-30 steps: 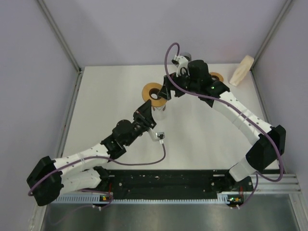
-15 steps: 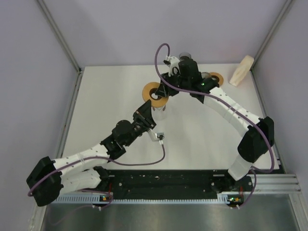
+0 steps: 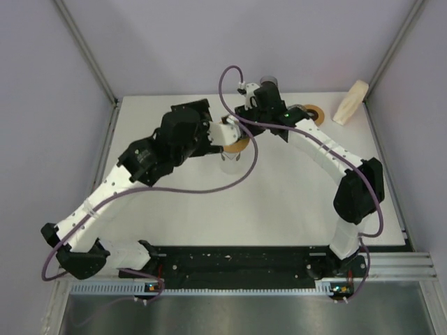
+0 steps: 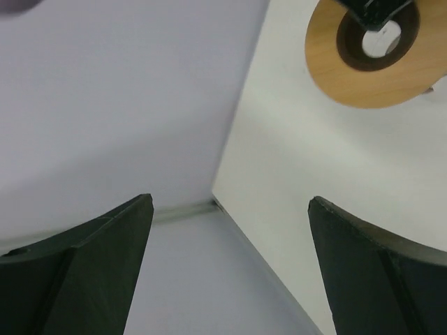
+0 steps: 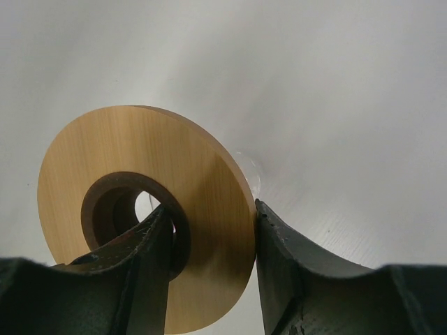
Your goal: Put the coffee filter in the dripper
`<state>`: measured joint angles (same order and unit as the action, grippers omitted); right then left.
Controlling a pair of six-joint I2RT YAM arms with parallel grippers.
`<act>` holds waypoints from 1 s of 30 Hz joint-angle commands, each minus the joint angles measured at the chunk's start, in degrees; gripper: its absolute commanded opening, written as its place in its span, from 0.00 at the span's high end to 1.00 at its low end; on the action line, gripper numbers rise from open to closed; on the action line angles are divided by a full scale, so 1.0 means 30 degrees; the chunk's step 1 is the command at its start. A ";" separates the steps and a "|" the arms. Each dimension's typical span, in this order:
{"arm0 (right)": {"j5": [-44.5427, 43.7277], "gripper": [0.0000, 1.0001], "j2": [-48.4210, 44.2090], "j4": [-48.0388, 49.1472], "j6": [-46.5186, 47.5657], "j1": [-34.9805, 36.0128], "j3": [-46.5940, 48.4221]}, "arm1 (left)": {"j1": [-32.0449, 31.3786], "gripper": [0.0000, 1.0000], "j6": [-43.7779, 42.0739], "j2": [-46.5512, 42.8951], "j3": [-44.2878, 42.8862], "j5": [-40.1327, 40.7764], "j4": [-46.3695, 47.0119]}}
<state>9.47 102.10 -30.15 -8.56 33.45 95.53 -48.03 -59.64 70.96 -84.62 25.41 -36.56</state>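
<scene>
Two right tool (image 5: 211, 211) fingers (image 5: 286, 255) pinch the dripper (image 5: 133, 150).

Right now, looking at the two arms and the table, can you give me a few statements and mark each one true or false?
1. The right gripper clamps the wooden ring, with one finger through its hole. True.
2. The left gripper grips that ring as well. False: its fingers are apart with nothing between them.
3. A beige object lies at the table's far right corner. True.
4. There is only one wooden ring. False: a second ring shows partly behind the right arm.
</scene>
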 commanded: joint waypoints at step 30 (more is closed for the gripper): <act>0.0943 0.68 0.4051 -0.1257 0.0860 0.0070 0.2816 | 1.1557 0.02 2.1314 0.4150 -0.2585 -1.0463 -0.9876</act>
<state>11.22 114.06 -33.76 -6.76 33.52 100.44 -13.78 3.99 85.65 -92.47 -6.59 -69.25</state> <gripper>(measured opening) 0.433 0.981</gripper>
